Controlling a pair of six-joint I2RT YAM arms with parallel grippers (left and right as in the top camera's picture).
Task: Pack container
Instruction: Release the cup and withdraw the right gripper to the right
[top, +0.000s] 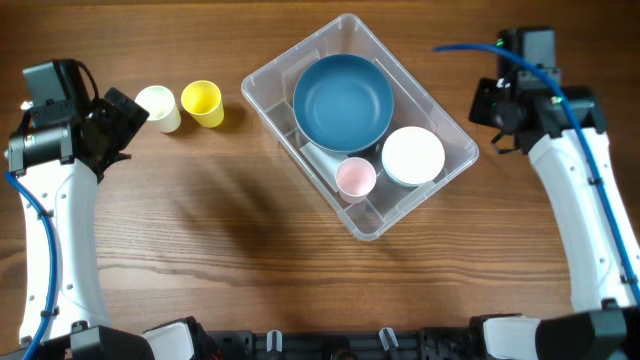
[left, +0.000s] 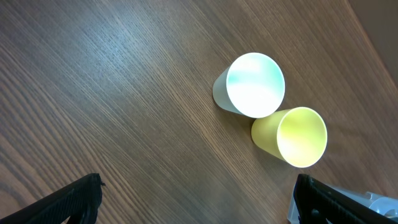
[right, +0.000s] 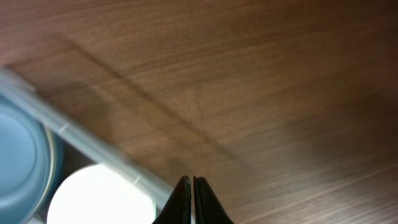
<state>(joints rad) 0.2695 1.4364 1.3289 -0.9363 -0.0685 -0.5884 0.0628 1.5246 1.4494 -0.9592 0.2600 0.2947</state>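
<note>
The clear plastic container (top: 268, 82) sits at the table's middle, turned at an angle. It holds a blue bowl (top: 343, 102), a white bowl (top: 413, 156) and a pink cup (top: 355, 178). A white cup (top: 159, 107) and a yellow cup (top: 203, 102) stand upright side by side on the table left of it. My left gripper (top: 128, 122) is open and empty just left of the white cup; both cups (left: 252, 86) (left: 298, 137) lie ahead of its fingers (left: 196, 199). My right gripper (top: 486, 118) is shut and empty just right of the container.
In the right wrist view the shut fingertips (right: 192, 186) hover by the container's rim (right: 81, 140), with the white bowl (right: 93, 196) and the blue bowl (right: 18, 162) inside. A container corner (left: 376, 202) shows by the left gripper's right finger.
</note>
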